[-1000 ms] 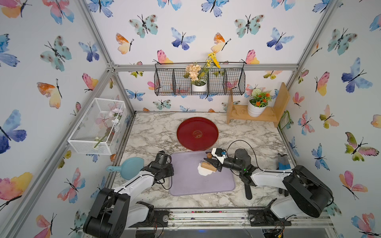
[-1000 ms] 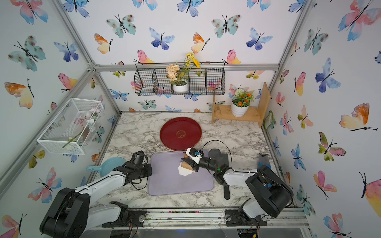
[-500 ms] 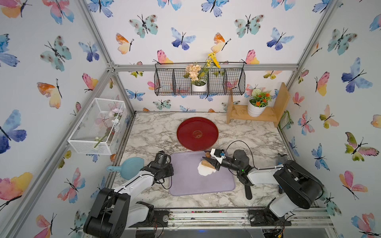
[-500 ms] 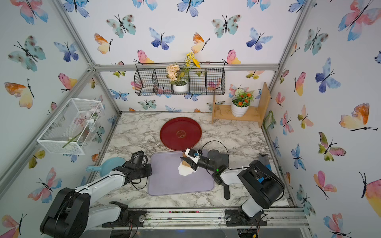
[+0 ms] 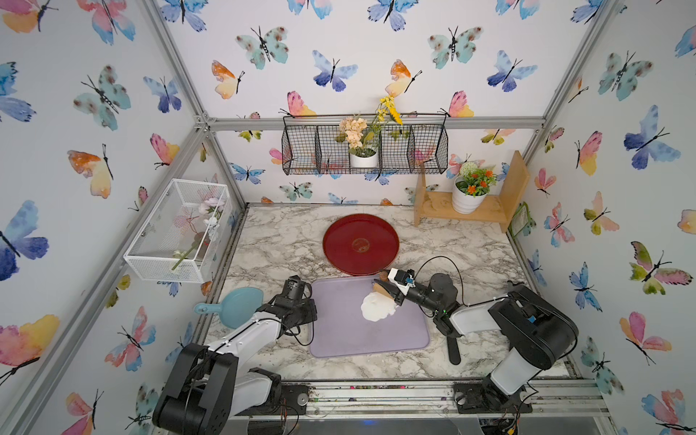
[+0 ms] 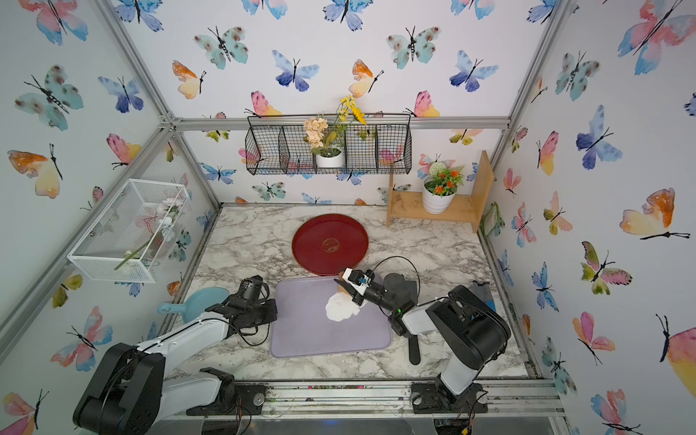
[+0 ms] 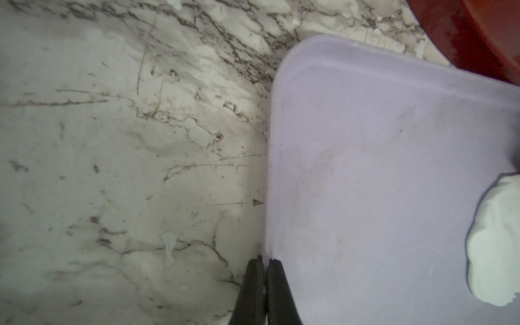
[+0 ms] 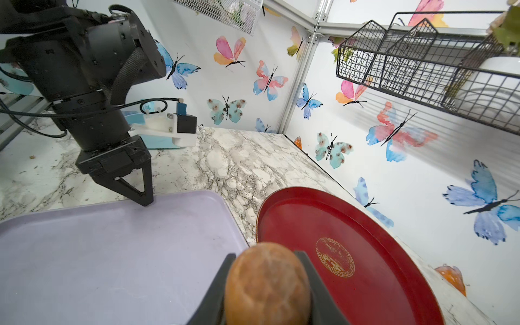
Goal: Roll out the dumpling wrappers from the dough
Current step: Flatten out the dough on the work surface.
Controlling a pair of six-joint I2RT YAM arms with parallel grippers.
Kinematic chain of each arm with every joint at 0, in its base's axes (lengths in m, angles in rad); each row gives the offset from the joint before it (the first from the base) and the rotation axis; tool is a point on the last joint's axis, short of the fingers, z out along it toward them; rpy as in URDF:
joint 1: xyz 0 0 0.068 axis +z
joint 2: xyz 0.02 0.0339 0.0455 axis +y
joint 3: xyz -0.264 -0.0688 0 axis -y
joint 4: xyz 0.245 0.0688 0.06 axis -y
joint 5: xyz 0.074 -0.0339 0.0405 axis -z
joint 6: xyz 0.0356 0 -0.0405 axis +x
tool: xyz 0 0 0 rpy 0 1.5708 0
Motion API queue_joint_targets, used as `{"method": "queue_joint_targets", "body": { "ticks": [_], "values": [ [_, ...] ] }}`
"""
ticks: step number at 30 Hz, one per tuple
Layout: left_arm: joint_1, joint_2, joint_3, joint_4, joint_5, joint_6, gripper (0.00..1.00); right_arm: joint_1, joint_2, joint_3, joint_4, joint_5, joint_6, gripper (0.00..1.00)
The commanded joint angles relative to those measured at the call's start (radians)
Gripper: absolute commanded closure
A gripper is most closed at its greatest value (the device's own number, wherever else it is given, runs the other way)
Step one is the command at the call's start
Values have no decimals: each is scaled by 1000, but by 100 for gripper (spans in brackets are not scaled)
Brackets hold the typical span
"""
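Note:
The dough (image 5: 376, 307) (image 6: 341, 307) is a lumpy white mass on the lavender mat (image 5: 357, 335) (image 7: 365, 168), toward its far right. My right gripper (image 5: 386, 288) (image 8: 266, 253) is shut on the wooden roller (image 5: 379, 288) (image 8: 267, 284), which lies on the dough's far edge. My left gripper (image 7: 266, 260) (image 8: 146, 201) is shut, with its tips down on the mat's left edge. The dough's near edge (image 7: 495, 247) shows in the left wrist view. No dumpling wrappers are in view.
A red round tray (image 5: 361, 244) (image 8: 365, 239) lies just beyond the mat. A blue scoop (image 5: 241, 310) sits left of my left arm. A black tool (image 5: 454, 348) lies on the marble by my right arm. A wooden shelf with a potted plant (image 5: 470, 203) stands back right.
My right arm's shoulder and elbow have shifted left, while the roller stays on the dough. The left arm has not moved.

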Motion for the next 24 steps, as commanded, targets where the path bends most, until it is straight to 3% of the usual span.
{"method": "queue_joint_targets", "body": {
  "ticks": [1, 10, 16, 24],
  "values": [
    [10, -6, -5, 6, 9, -11, 100, -15, 28, -44, -112, 1, 10, 98],
    [12, -8, -5, 12, 6, -14, 100, -14, -16, -15, -274, -305, 56, 98],
    [12, 4, -2, 15, 8, -14, 100, -12, 6, -19, -375, -350, 54, 98],
    [12, -12, -7, 11, 3, -16, 100, -12, 79, -42, -338, -380, 103, 98]
  ]
}}
